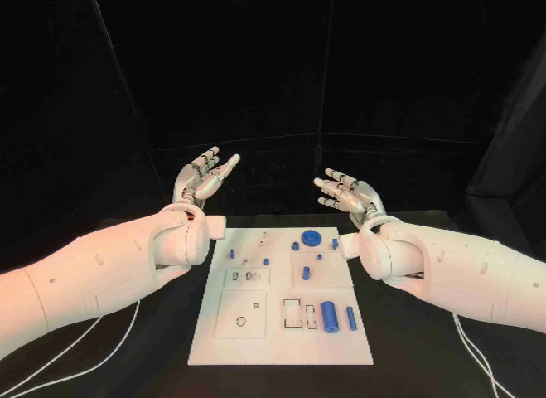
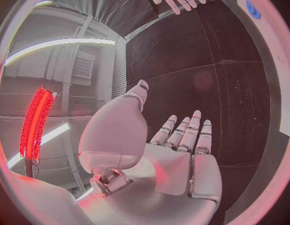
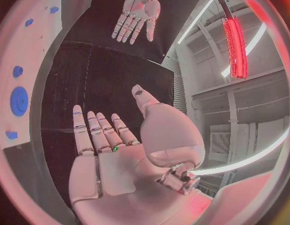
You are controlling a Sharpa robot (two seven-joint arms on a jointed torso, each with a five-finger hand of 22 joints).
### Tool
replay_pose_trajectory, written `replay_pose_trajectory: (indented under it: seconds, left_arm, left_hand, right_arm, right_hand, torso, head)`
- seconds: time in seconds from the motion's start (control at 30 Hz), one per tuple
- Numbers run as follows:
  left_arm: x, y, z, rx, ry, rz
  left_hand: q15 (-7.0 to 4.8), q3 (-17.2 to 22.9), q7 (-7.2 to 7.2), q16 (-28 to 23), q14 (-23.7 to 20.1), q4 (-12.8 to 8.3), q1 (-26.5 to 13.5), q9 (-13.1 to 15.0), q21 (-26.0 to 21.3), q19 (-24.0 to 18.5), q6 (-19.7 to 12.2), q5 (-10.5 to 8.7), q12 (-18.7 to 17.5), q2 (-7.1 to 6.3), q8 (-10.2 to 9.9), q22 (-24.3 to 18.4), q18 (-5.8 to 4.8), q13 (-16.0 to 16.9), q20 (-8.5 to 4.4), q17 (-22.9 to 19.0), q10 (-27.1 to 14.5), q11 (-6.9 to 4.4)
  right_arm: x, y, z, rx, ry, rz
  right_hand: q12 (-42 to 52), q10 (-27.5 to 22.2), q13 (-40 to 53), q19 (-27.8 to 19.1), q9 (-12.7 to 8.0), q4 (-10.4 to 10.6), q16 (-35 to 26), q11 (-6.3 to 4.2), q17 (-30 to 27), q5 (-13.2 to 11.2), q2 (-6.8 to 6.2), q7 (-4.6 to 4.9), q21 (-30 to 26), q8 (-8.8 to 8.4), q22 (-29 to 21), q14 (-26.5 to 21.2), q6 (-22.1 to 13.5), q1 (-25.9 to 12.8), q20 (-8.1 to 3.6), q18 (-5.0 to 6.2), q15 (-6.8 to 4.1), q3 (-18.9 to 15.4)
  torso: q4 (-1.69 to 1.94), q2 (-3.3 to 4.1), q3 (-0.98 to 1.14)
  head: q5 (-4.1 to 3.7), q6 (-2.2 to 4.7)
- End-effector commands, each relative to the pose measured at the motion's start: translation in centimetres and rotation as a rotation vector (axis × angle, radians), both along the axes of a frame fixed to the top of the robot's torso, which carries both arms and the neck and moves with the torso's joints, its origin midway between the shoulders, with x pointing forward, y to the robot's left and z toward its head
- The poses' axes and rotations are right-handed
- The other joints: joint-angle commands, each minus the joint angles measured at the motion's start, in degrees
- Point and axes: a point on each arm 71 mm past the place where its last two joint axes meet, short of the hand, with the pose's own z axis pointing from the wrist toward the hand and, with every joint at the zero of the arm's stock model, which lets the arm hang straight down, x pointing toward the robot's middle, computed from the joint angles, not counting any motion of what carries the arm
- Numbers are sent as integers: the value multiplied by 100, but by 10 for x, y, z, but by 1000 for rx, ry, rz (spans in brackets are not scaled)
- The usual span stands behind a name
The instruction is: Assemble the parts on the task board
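Task board [image 1: 281, 352]: white plate lying flat on the black table [image 1: 416, 365], centred in front of me in the head view, between the two arms. Blue parts are spread over it. A round gear-like part [image 1: 310, 238] sits near the far edge, with a small blue piece [image 1: 335, 244] just beside it toward my right arm. A short peg [image 1: 234, 253] stands near the far corner on my left arm's side. A thick blue cylinder [image 1: 329, 317] lies in the near half, with a thinner blue rod [image 1: 351, 318] just beside it. Pale recessed squares mark the near corner on the left arm's side; I cannot tell what sits in them.

Left hand [image 1: 205, 177]: raised beyond the far edge of the board, palm turned inward, fingers straight and apart, grasping nothing. The left wrist view confirms it: fingers [image 2: 196, 130] extended, thumb clear of them, black curtain behind.

Right hand [image 1: 349, 195]: raised opposite it, likewise released, fingers fanned. The right wrist view shows its fingers [image 3: 95, 130] spread, nothing in the palm, and the board's edge with blue parts off to one side.

Hands well apart; neither touches the board.
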Motion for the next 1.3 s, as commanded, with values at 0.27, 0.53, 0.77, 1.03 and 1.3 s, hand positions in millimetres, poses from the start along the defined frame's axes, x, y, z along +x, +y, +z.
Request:
replay_pose_trajectory:
  seconds: [0.27, 0.53, 0.77, 1.03, 1.3]
  left_arm:
    - [10, -4, 13, -46, -98, -95]
    - [2, 17, 16, -42, -103, -117]
    - [-7, 21, 20, -14, -117, -167]
    - [-19, 20, 25, 15, -126, -233]
    - [-34, 16, 27, 4, -114, -286]
  left_hand:
    - [75, 39, 710, 111, 451, 163, 374, 31, 81, 161, 214, 34, 67, -24, 66, 46, 101, 29, 95, 60, 242, 98]
    - [73, 15, 829, 589, 2067, 84, 606, 159, 518, 1360, 1384, 32, 436, 110, 308, 277, 104, 202, 107, 274, 2123, 215]
    - [-343, -138, 616, 1105, 3422, -128, 666, 316, 1390, 3443, 3290, 33, 945, 277, 726, 647, 404, 299, -12, 436, 3951, -120]
    - [-598, -224, 437, 1320, 4185, -295, 713, 260, 1603, 4056, 3721, 36, 977, 383, 736, 687, 403, 297, -251, 645, 4569, -326]
    - [-657, -262, 412, 1333, 4379, -389, 736, 211, 1636, 4257, 3804, 36, 862, 413, 657, 675, 394, 260, -317, 774, 4668, -362]
  right_arm:
    - [15, 16, 2, -60, 24, 279]
    - [27, -18, 20, -415, -221, 215]
    - [32, -19, 29, -571, -289, 244]
    - [35, -12, 37, -823, -354, 317]
    - [37, 2, 40, -1109, -396, 382]
  right_hand:
    - [440, 3029, 137, 1825, 191, -800, 512, -160, 140, 63, 7, 543, 675, 404, 247, 3066, 2905, 1009, -29, 479, -272, 189]
    - [397, 3713, 126, 2375, 168, -1032, 494, -346, 131, 42, -61, 408, 968, 355, 305, 3793, 3510, 998, -280, 473, -512, 429]
    - [335, 4215, 134, 2828, 171, -1048, 461, -494, 133, 44, -191, 304, 1333, 317, 450, 4262, 3835, 1010, -498, 466, -688, 627]
    - [241, 4668, 148, 3323, 173, -1037, 525, -657, 140, 95, -372, 175, 2171, 255, 910, 4986, 4084, 1123, -812, 436, -930, 660]
    - [159, 4759, 148, 3789, 163, -1026, 1651, -812, 784, 101, -542, 94, 3136, 178, 1469, 6147, 4118, 1133, -1120, 451, -1250, 595]
  torso:
    - [2, -2, 0]
    - [-6, 322, 0]
    - [20, 498, -11]
    - [59, 712, -26]
    - [128, 912, -36]
  head:
    - [0, 0]
    - [13, -7]
    - [-12, 34]
    - [-59, 98]
    - [-113, 170]
